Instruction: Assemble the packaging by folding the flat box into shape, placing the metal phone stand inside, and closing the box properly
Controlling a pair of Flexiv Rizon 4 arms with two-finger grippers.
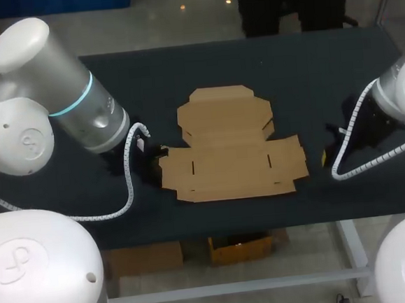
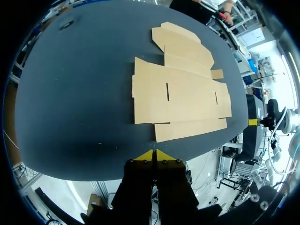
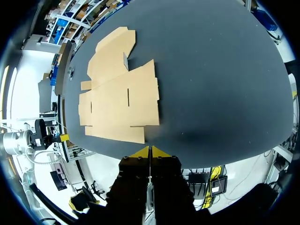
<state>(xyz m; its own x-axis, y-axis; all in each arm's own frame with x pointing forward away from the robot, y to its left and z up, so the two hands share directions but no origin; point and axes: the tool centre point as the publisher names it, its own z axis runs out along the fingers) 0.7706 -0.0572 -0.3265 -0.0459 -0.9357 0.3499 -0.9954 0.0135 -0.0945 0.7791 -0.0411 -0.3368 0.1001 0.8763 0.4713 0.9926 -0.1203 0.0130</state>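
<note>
My left gripper (image 2: 153, 152) shows only its yellow tips in its own wrist view; the fingers behind them merge into one dark mass. From above, my left arm (image 1: 80, 108) covers most of it. My right gripper (image 3: 150, 150) is likewise dark behind its tips, and from above a shadowy shape with one yellow speck. Ahead of both grippers, the table (image 3: 225, 70) runs into the black rim. My right arm (image 1: 403, 93) and the left are cut off at the overhead view's sides.
</note>
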